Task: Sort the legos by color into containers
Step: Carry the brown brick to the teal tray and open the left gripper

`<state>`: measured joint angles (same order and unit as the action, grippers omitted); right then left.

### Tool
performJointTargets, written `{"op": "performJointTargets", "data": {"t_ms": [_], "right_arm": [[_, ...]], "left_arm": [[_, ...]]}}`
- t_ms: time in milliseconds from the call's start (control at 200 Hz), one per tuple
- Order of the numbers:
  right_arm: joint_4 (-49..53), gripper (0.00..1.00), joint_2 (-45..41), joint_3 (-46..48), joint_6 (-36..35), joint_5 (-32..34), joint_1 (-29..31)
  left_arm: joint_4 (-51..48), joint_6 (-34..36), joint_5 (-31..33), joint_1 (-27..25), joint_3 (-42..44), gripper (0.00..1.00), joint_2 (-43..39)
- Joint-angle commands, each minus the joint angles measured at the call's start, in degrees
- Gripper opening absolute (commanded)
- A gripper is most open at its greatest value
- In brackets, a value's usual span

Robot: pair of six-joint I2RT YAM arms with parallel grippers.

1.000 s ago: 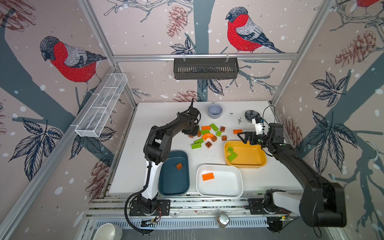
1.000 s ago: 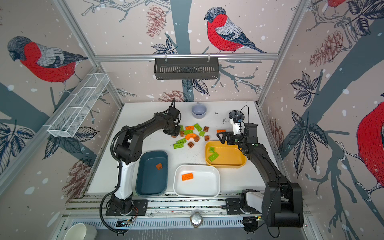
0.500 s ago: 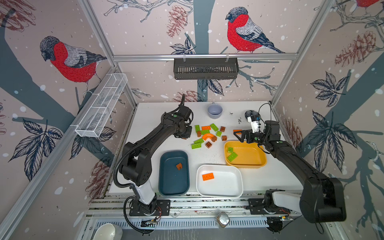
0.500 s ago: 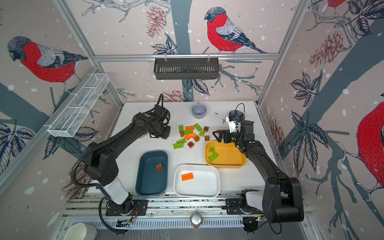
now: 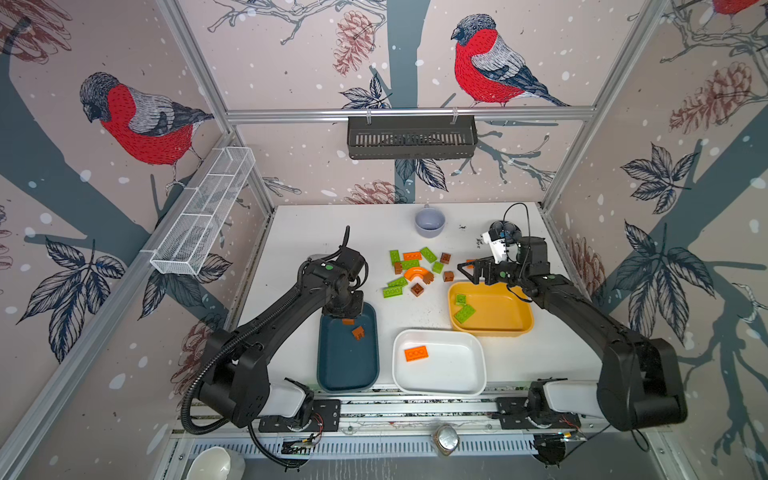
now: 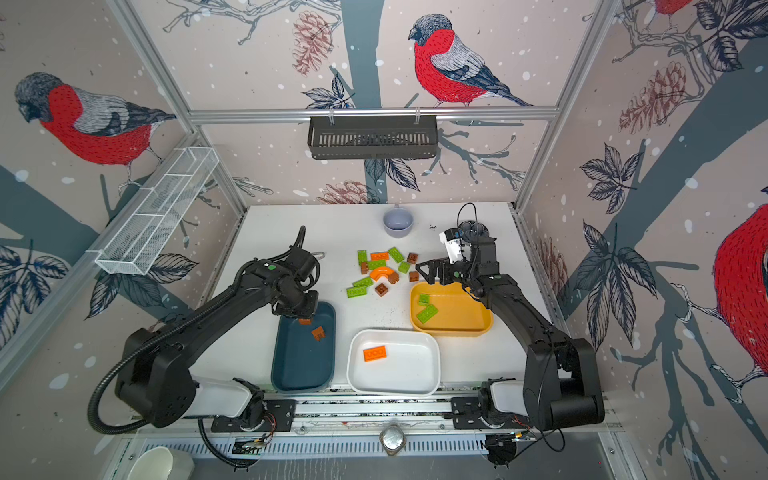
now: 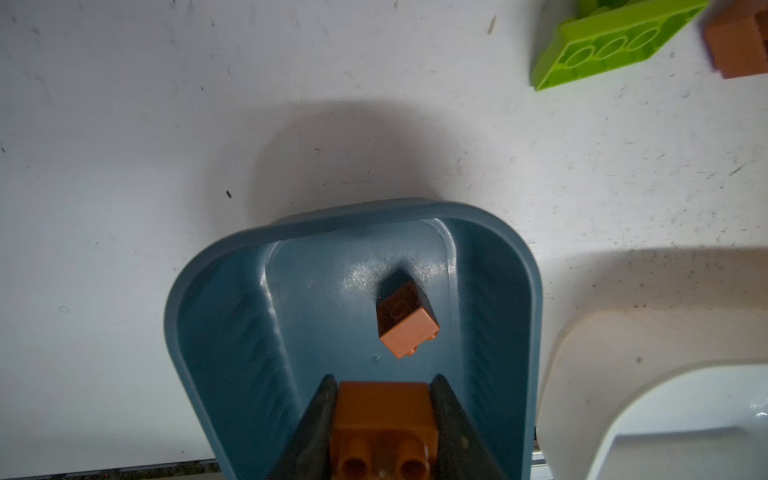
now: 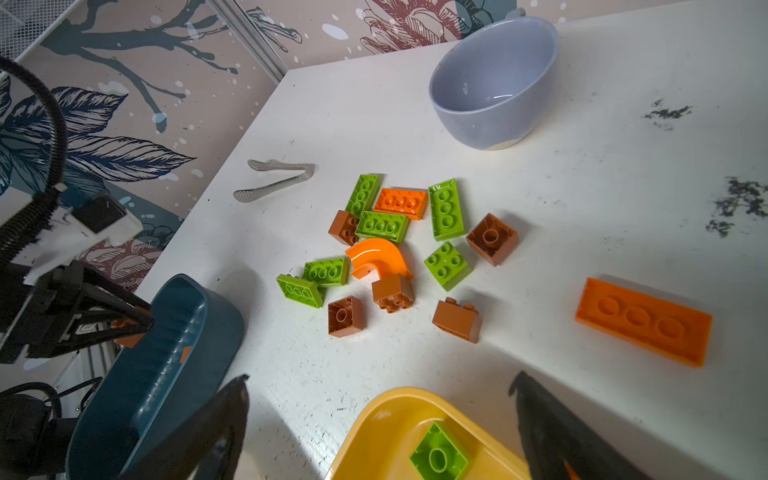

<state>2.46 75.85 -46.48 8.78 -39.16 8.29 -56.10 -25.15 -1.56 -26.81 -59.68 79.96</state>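
Left arm has swung off the pile and back to the near side. Left gripper (image 7: 384,415) now hangs over the far end of the teal tray (image 5: 332,365), clamped on a brown block (image 7: 384,419) and clear of the tray floor. Second brown block (image 7: 405,320) lies tipped on the tray floor, below the held one and not touching it.

Right gripper (image 8: 380,380) sits about where it was. Its jaws are spread wide with nothing between them, at the far rim of the yellow tray (image 5: 507,320). Two green plates (image 5: 464,313) lie in the yellow tray at its left end. One long orange plate (image 8: 643,322) lies alone on the table (image 5: 299,241) just beside the right gripper.

White tray (image 5: 457,374) holds a single orange plate (image 5: 416,353).

Unsorted pile (image 5: 415,270) stays mid-table between the arms: green plates, one orange plate, loose brown blocks, and the orange arch (image 5: 415,273) in the middle. Lavender cup (image 5: 429,221) stands behind the pile, and metal tongs (image 8: 274,178) lie to the pile's left.
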Motion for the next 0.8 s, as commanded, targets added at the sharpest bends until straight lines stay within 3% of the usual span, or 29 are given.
{"op": "performJointTargets", "data": {"t_ms": [0, 85, 250, 480, 791], "right_arm": [[1.56, 0.99, -0.45, -1.24, -1.89, 0.06, -0.06], [2.0, 0.99, -0.97, -1.5, -1.92, 0.16, -0.38], [1.64, 0.99, -1.78, -0.99, -1.6, 0.17, -0.9], [0.55, 0.99, -3.26, 0.64, -0.61, 0.3, -1.94], [-1.07, 0.99, -3.78, 2.43, 0.52, 0.51, -3.76]], "left_arm": [[1.52, -2.0, 1.09, 0.13, 1.47, 0.35, -0.45], [0.65, -1.59, 4.48, 0.2, 1.25, 0.55, 0.51], [2.43, -0.29, 3.85, 0.18, -2.81, 0.66, 1.65], [9.18, 2.54, -1.8, 0.09, -12.27, 0.67, 10.19], [18.84, 2.65, -7.31, -1.75, -25.51, 0.66, 27.8]]}}
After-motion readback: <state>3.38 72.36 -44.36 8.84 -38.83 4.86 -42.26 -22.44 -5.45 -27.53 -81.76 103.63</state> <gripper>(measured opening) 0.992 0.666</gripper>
